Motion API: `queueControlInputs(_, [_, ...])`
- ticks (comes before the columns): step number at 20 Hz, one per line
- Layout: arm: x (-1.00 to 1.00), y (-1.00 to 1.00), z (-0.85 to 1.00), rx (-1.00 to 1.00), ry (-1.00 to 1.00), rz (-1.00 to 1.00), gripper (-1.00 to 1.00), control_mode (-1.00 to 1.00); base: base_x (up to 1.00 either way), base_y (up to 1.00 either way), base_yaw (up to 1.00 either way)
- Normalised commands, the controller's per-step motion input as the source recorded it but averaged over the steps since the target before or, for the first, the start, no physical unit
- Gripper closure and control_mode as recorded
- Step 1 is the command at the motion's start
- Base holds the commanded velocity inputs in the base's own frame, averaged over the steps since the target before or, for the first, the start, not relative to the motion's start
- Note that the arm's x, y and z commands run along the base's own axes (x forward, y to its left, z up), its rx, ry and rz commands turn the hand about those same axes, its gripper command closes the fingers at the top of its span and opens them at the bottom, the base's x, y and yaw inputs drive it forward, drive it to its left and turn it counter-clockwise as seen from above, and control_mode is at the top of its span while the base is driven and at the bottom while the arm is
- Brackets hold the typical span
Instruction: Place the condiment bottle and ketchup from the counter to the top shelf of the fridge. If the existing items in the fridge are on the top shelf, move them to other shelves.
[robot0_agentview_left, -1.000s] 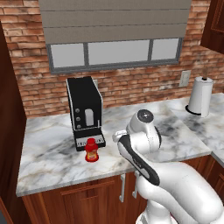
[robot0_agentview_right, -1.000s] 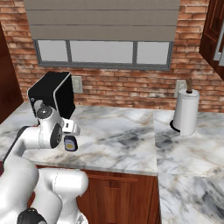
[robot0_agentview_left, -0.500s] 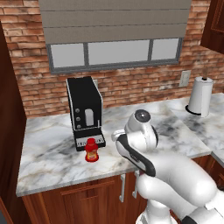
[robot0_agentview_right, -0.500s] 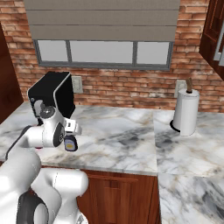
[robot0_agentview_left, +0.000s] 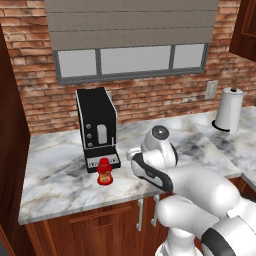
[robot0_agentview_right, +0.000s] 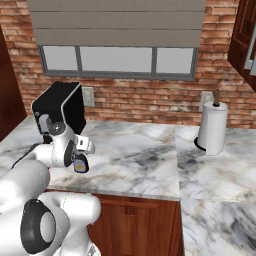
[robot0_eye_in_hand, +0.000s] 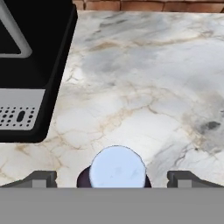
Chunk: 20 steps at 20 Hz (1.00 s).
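Note:
The condiment bottle (robot0_agentview_right: 80, 163), dark with a yellow label, stands on the marble counter (robot0_agentview_right: 142, 156) just right of the coffee machine. From the hand view I look down on its pale round cap (robot0_eye_in_hand: 117, 167), with dark body showing at the sides. My gripper (robot0_eye_in_hand: 113, 178) is open right above it, one fingertip (robot0_eye_in_hand: 41, 178) on each side of the cap and clear of it. In the right base view the hand (robot0_agentview_right: 84, 148) hangs directly over the bottle. The ketchup (robot0_agentview_left: 104, 171), a small red bottle, stands in front of the coffee machine, left of my arm.
A black coffee machine (robot0_agentview_left: 97, 127) stands at the back left of the counter (robot0_agentview_left: 60, 165), close to both bottles; its base shows in the hand view (robot0_eye_in_hand: 26, 87). A paper towel roll (robot0_agentview_right: 212, 127) stands far right. Brick wall and window lie behind.
The arm has folded a little further forward and down over the condiment bottle. Both bottles stand where they were, and the jaws have stayed open.

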Motion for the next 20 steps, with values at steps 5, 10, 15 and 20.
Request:
queueControlInputs(5, [0.07,0.0,-0.06,0.0,-0.02,0.0,1.0,-1.0,0.0,0.0,0.0])
queueControlInputs(10, [0.0,0.0,-0.01,0.0,-0.02,0.0,1.0,-1.0,0.0,0.0,0.0])
queueControlInputs(15, [0.0,0.0,0.0,0.0,0.0,0.0,1.0,-1.0,0.0,0.0,0.0])
queueControlInputs(20, [-0.41,0.0,0.3,0.0,-0.05,0.0,1.0,-1.0,0.0,0.0,0.0])
